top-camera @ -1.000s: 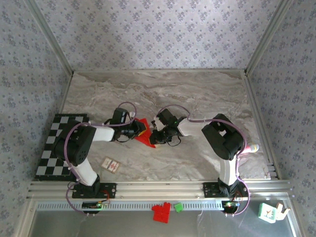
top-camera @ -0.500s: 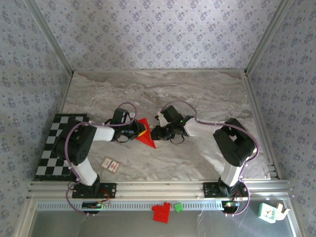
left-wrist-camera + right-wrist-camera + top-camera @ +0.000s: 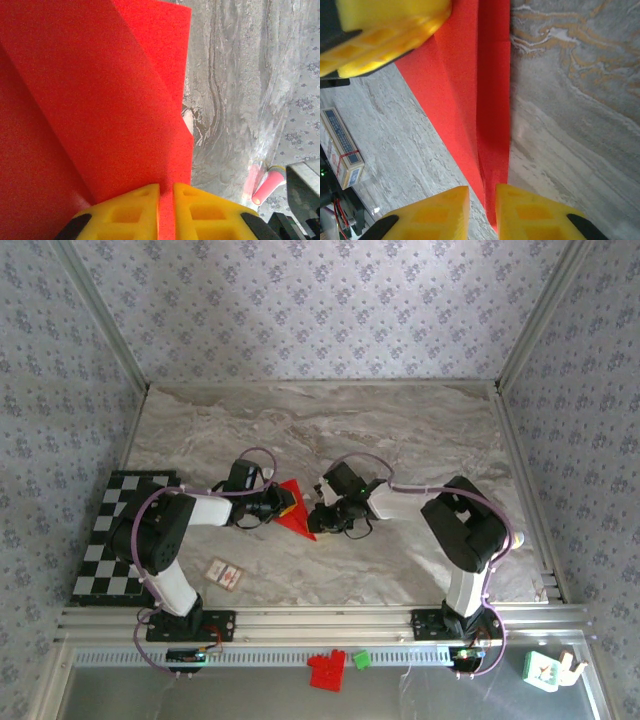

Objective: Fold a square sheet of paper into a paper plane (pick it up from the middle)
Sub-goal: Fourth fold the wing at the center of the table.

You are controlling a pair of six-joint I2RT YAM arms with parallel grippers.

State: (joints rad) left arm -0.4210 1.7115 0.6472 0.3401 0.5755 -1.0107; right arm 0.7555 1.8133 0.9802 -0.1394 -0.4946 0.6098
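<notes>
Square sheet of paper (image 3: pixel 295 510), mid-fold: left gripper (image 3: pixel 166 189) pinches its left edge, right gripper (image 3: pixel 482 194) is closing on its near tip. Next I'd sharpen the crease.

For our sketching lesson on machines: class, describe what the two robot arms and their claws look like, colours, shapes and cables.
The left arm and right arm match: chunky black joints, white tubular links, and a thin pale lilac cable looping beside each. The left claw and right claw each have two blocky yellow fingers with hollow pockets and black trim at the outer corners.
</notes>
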